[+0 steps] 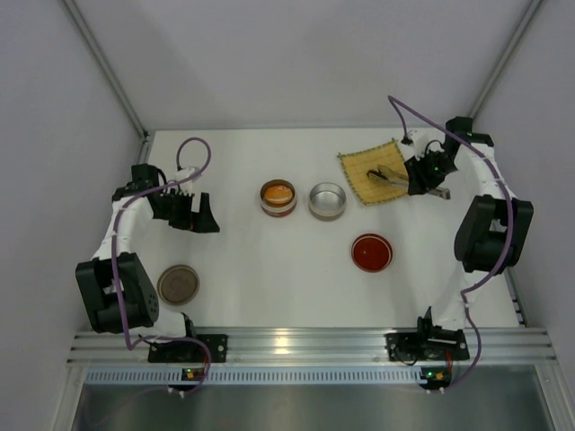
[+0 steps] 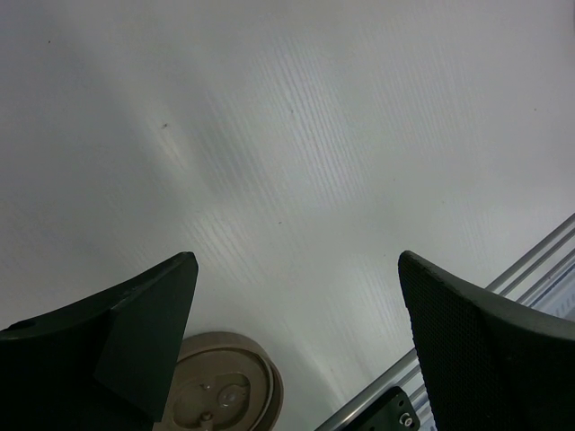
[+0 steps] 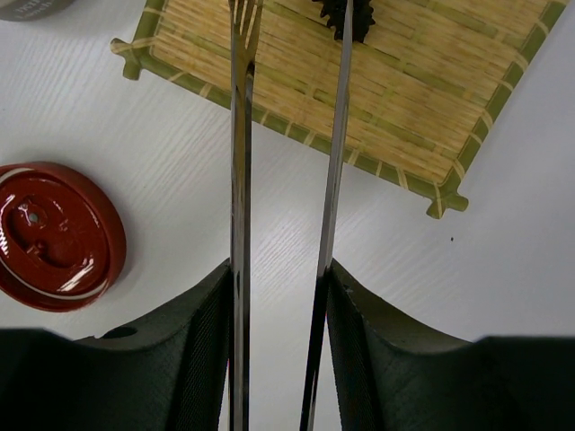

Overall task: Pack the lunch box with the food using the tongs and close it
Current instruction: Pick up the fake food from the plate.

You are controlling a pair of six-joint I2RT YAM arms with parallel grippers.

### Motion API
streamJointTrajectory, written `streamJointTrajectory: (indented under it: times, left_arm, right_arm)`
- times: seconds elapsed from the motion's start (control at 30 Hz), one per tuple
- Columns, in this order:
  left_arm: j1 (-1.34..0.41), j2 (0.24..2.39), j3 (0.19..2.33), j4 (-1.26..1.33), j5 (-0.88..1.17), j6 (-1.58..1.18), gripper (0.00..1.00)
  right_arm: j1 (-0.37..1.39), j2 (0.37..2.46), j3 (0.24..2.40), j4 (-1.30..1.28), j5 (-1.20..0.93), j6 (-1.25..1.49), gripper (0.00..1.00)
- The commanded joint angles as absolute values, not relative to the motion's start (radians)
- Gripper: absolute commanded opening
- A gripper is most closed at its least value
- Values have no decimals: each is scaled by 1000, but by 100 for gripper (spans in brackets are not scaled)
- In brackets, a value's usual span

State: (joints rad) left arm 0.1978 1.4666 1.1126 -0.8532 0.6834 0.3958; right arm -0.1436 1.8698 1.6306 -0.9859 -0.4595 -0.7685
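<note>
My right gripper (image 3: 280,269) is shut on the tongs (image 3: 241,162), one thin metal arm against each pad. The tong tips reach over the yellow woven mat (image 3: 404,99), the right arm lying across the dark food piece (image 3: 359,18) at the view's top edge. From above, the right gripper (image 1: 422,175) sits at the mat's (image 1: 359,162) right edge, tongs (image 1: 388,177) pointing left. The orange food piece (image 1: 278,192) lies in a round lunch box tier (image 1: 278,208). An empty silver tier (image 1: 327,200) stands beside it. My left gripper (image 2: 296,260) hangs open and empty over bare table.
A red lid (image 1: 371,252) lies in front of the silver tier, also in the right wrist view as the red lid (image 3: 54,233). A beige lid (image 1: 178,285) lies near the left arm's base, under the left fingers as the beige lid (image 2: 220,386). Walls enclose the table.
</note>
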Motion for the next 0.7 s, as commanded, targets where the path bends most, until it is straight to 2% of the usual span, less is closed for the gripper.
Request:
streamJointTrajectory:
  times: [0.0,0.67]
  left_arm:
    - [204,1473,1152,-862,716,420,98]
    - [202,1500,1154,-864,741,416,98]
  right_arm:
    - [-160,1890,1673,-1011,-471,-818,41]
    - [-175,1957,1744,-979,-451,-784,41]
